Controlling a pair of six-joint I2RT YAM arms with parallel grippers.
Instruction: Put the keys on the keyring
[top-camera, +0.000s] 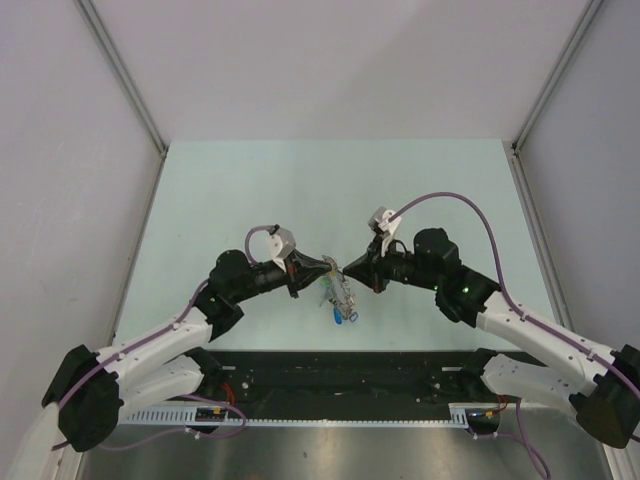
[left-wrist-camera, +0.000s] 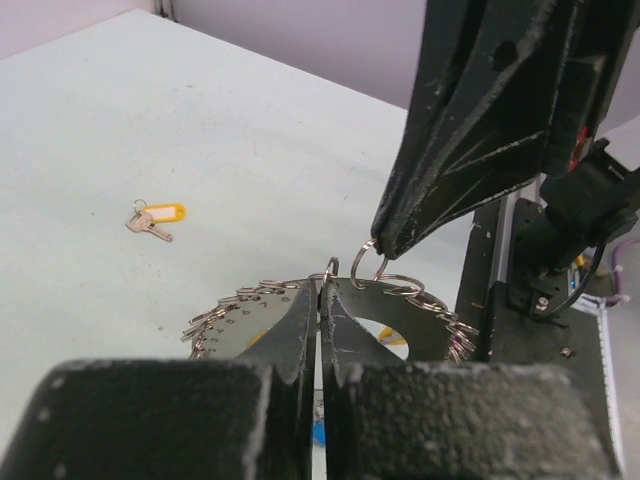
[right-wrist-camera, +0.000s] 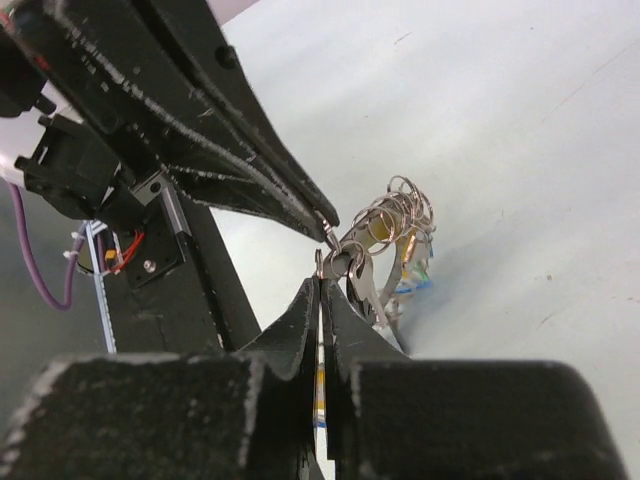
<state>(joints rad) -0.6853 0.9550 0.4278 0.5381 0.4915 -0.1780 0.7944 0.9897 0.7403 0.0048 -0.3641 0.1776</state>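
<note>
The keyring (left-wrist-camera: 230, 325) (top-camera: 338, 290) is a flat grey disc fringed with small split rings, held on edge above the table between both arms. My left gripper (left-wrist-camera: 320, 285) is shut on the disc's top rim. My right gripper (right-wrist-camera: 320, 285) is shut on one small split ring (right-wrist-camera: 320, 262) at that rim, right beside the left fingertips (right-wrist-camera: 318, 215). Its tips come down from the upper right in the left wrist view (left-wrist-camera: 385, 248). Silver keys (right-wrist-camera: 365, 290) with coloured tags (right-wrist-camera: 410, 270) hang under the keyring. One key with a yellow tag (left-wrist-camera: 158, 218) lies loose on the table.
The pale green table (top-camera: 250, 190) is enclosed by grey walls on the left, right and back. A black rail with cables (top-camera: 340, 372) runs along the near edge between the arm bases.
</note>
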